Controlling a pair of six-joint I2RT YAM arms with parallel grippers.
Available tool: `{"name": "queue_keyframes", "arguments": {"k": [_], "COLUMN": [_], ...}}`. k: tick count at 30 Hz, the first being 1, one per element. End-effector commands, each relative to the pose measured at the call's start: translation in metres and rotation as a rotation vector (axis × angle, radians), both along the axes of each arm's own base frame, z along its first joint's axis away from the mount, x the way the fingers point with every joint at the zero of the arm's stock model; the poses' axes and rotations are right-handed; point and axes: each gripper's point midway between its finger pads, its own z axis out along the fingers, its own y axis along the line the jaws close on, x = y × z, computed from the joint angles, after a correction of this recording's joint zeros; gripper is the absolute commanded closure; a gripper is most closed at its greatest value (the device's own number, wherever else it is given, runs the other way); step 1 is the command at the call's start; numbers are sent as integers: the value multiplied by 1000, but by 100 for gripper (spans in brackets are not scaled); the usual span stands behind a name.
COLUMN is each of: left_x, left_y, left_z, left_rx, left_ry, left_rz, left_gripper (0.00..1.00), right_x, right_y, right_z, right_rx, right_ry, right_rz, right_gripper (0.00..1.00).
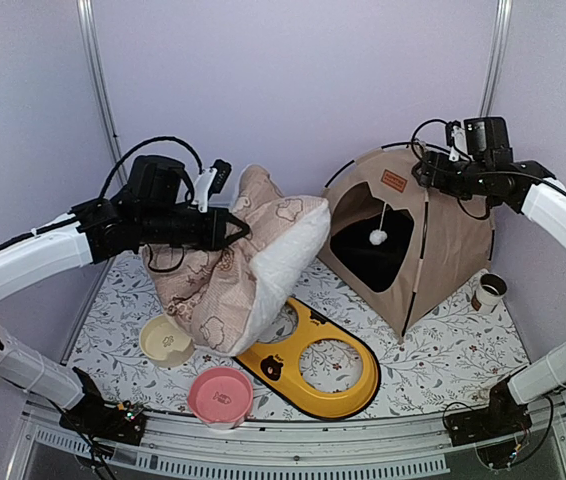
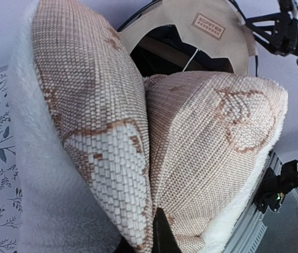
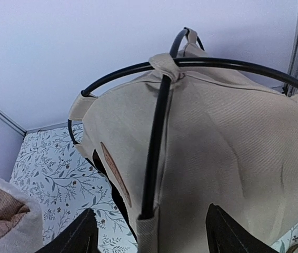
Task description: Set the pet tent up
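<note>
The pet tent (image 1: pixel 443 235) stands upright at the back right of the mat, beige with black poles, a brown label (image 1: pixel 394 181) and a white pom-pom (image 1: pixel 378 237) in its doorway. My right gripper (image 1: pixel 425 172) is at the tent's top. In the right wrist view its jaws (image 3: pixel 149 234) stand open astride a pole sleeve of the tent (image 3: pixel 228 147), the left finger apart from the fabric. My left gripper (image 1: pixel 238 230) is shut on the tan patterned pillow (image 1: pixel 243 270) and holds it up, folded, left of the tent. The pillow (image 2: pixel 212 147) fills the left wrist view, with the tent (image 2: pixel 191 31) behind it.
A yellow two-hole feeder stand (image 1: pixel 313 365) lies in front of the pillow. A pink bowl (image 1: pixel 220 393) and a cream bowl (image 1: pixel 166 341) sit near the front left. A small cup (image 1: pixel 488 290) stands right of the tent. A floral mat (image 1: pixel 443 350) covers the table.
</note>
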Motion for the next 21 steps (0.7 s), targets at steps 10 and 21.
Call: {"name": "queue_keyframes", "arguments": {"k": [10,21], "left_x": [-53,-56], "left_y": [-30,-84], "left_z": [18,-3], "left_rx": [-17,-10], "left_ry": [-107,-61], "left_rz": [-405,-634], "left_gripper": [100,100], "right_x": [15,-10], "right_y": [51,91], "right_z": [9,38], "right_rx": [51,84], "right_ry": [37,-33], "right_rz": [235,448], "right_gripper": [93,100]}}
